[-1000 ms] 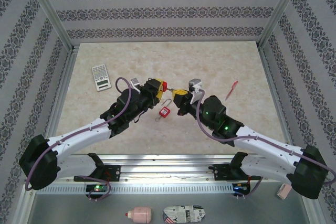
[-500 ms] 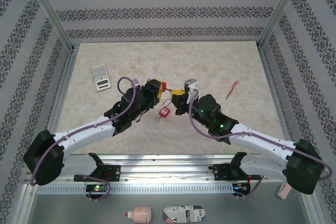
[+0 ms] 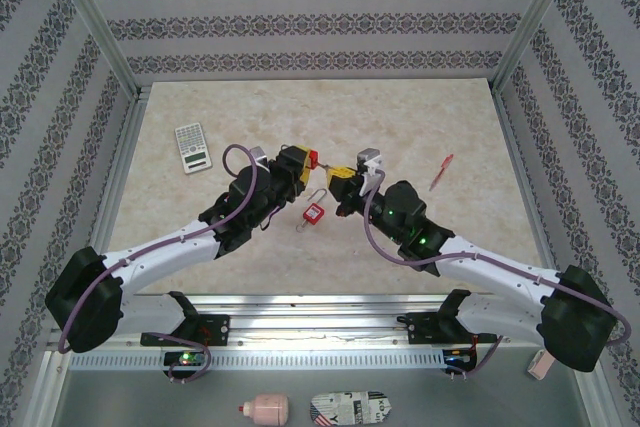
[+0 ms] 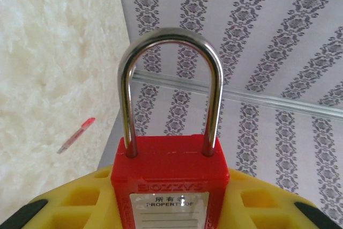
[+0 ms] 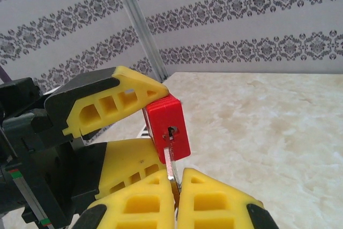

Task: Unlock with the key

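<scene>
The left end effector (image 3: 303, 163) clamps the red padlock (image 4: 167, 181) keyhole-out so the right end effector (image 5: 176, 179), pinched on the key (image 5: 171, 160), can turn it.

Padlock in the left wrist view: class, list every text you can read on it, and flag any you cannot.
"PROPERTY OF": white label on the red padlock body.
Chinese characters above it: "所有", then one too blurred to read.
Raised brand name above the label: "BOZZYS".

The red plastic padlock body (image 4: 169, 167) bears embossed "BOZZYS" above a white label (image 4: 169, 207) reading "所有" and "PROPERTY OF".
</scene>
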Robot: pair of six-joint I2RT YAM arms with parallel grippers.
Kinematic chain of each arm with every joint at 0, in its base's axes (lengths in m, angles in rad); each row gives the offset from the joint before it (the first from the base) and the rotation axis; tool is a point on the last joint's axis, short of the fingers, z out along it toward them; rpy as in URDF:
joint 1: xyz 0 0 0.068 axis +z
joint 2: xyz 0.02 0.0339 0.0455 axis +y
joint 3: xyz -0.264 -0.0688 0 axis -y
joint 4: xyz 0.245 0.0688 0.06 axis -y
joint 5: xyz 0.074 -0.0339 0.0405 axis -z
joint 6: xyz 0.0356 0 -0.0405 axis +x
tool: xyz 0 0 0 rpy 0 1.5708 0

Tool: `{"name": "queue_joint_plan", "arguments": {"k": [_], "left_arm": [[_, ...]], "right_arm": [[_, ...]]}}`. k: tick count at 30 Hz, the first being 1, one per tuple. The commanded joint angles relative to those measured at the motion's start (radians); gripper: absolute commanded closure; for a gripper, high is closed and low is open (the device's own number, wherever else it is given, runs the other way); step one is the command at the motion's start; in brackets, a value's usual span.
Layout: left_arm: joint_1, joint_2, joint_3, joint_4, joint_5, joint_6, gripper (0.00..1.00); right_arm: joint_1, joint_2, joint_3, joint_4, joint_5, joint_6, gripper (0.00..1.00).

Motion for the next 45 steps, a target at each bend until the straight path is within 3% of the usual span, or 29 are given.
{"name": "queue_joint_plan", "arguments": {"k": [1, 13, 17, 21, 27, 31, 37, 40, 45], "left_arm": [[-0.061, 0.0, 0.052, 0.27, 0.207, -0.043, 1.0], [-0.067, -0.022, 0.068, 0.209, 0.268, -0.019, 1.0], [-0.069, -0.049, 0.097, 0.018, 0.323, 0.028, 1.0], [-0.068, -0.096, 0.028, -0.021, 0.281, 0.025, 1.0], [-0.016, -0.181, 0.023, -0.246, 0.272, 0.114, 1.0], [0.058, -0.219, 0.18, -0.616, 0.277, 0.344, 1.0], [0.089, -0.072, 0.688, -1.236, 0.166, 0.878, 1.0], [0.058, 0.029, 0.871, -1.379, 0.138, 1.04, 1.0], [-0.004, 0.146, 0.959, -1.491, 0.114, 1.147, 1.0]], "right_arm": [[0.014, 0.018, -0.014, 0.006, -0.117, 0.001, 1.0], [-0.021, -0.03, 0.042, -0.119, -0.152, -0.053, 1.0], [-0.032, -0.057, 0.083, -0.224, -0.164, -0.104, 1.0], [-0.05, -0.117, 0.083, -0.287, -0.159, -0.116, 1.0], [-0.058, -0.175, 0.059, -0.361, -0.179, -0.11, 1.0], [-0.059, -0.201, 0.048, -0.404, -0.232, -0.108, 1.0], [-0.048, -0.184, 0.077, -0.503, -0.316, -0.097, 1.0], [-0.044, -0.153, 0.108, -0.526, -0.355, -0.085, 1.0], [-0.04, -0.11, 0.15, -0.528, -0.407, -0.054, 1.0]]}}
